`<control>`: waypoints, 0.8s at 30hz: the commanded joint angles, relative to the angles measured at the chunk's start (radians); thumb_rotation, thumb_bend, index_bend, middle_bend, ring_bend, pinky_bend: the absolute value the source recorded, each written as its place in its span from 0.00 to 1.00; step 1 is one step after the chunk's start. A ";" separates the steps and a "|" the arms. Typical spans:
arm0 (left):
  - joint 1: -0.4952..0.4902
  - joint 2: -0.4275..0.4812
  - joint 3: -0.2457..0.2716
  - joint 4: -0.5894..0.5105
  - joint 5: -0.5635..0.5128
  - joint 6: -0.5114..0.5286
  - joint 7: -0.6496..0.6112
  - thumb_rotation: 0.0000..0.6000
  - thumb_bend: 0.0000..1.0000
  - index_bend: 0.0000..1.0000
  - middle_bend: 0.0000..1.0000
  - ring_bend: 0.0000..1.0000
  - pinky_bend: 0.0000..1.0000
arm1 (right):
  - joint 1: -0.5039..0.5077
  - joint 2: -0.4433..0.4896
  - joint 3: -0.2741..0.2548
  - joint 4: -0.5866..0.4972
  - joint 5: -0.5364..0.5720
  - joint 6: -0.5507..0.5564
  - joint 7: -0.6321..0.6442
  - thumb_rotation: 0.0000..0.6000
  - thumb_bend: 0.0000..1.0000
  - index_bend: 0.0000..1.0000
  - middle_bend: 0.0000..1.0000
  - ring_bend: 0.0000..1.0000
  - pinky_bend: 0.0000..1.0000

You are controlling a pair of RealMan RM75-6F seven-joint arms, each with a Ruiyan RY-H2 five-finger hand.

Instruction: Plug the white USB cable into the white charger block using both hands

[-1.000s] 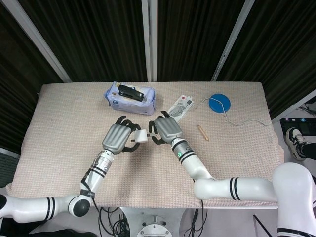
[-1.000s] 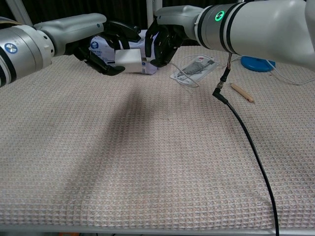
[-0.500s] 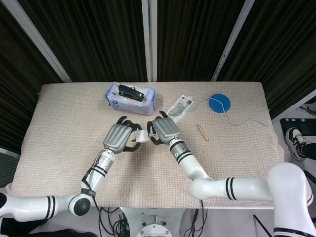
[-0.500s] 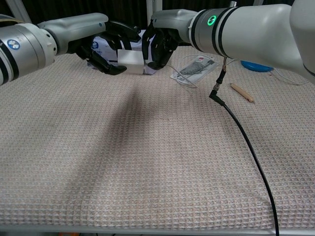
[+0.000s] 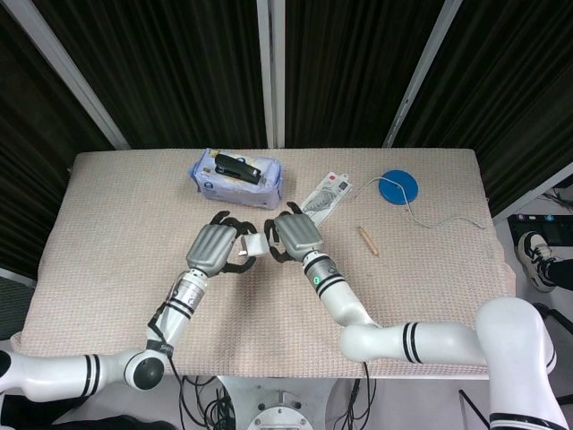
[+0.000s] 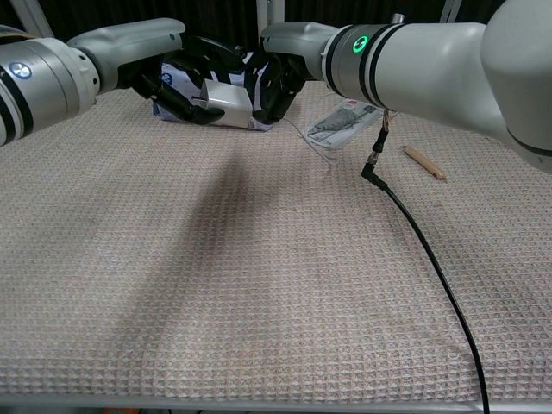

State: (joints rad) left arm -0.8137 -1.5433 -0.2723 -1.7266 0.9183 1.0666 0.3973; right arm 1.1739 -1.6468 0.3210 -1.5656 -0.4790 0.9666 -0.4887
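Note:
The white charger block [image 5: 254, 244] is held above the mat in my left hand [image 5: 215, 248], whose fingers curl around it [image 6: 226, 99]. My right hand [image 5: 295, 235] faces it from the right, with its fingertips [image 6: 266, 89] pressed against the block's right face. They pinch the plug end of the white USB cable, and the plug itself is hidden between the fingers and the block. The thin white cable [image 6: 315, 145] trails from this hand across the mat toward the blue disc [image 5: 397, 188].
A blue-white tissue pack [image 5: 235, 176] with a black clip on top lies just behind the hands. A printed packet [image 5: 327, 193] and a small wooden stick [image 5: 368, 240] lie to the right. A black arm cable [image 6: 423, 246] hangs over the mat in the chest view.
My right hand has closed the small gap to the charger block, and its fingers now touch the block. My left hand has barely moved.

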 commanded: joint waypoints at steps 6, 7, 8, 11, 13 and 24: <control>-0.004 -0.003 0.002 0.001 -0.001 0.005 -0.005 0.82 0.38 0.50 0.44 0.23 0.12 | 0.000 -0.021 0.009 0.010 -0.003 0.012 0.003 1.00 0.33 0.59 0.57 0.26 0.06; -0.004 -0.003 0.003 0.002 -0.002 0.005 -0.005 0.82 0.38 0.50 0.44 0.23 0.12 | -0.001 -0.023 0.011 0.010 -0.003 0.013 0.005 1.00 0.33 0.59 0.57 0.26 0.06; -0.004 -0.004 0.004 0.003 -0.002 0.006 -0.004 0.82 0.38 0.50 0.44 0.23 0.12 | -0.001 -0.025 0.013 0.010 -0.004 0.013 0.006 1.00 0.33 0.59 0.57 0.26 0.06; -0.006 -0.007 0.008 0.009 -0.002 0.010 0.001 0.82 0.38 0.50 0.44 0.23 0.12 | 0.000 -0.030 0.016 0.010 -0.002 0.014 0.004 1.00 0.33 0.59 0.57 0.26 0.06; -0.008 -0.011 0.011 0.012 -0.001 0.015 0.007 0.83 0.38 0.50 0.44 0.23 0.12 | 0.001 -0.034 0.018 0.010 0.002 0.014 0.001 1.00 0.33 0.59 0.57 0.26 0.06; -0.013 -0.019 0.017 0.023 -0.006 0.020 0.020 0.83 0.38 0.50 0.44 0.23 0.12 | 0.003 -0.044 0.021 0.016 0.011 0.020 -0.014 1.00 0.33 0.60 0.57 0.26 0.06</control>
State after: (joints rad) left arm -0.8273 -1.5620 -0.2559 -1.7046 0.9130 1.0869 0.4180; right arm 1.1774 -1.6912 0.3427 -1.5496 -0.4681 0.9867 -0.5024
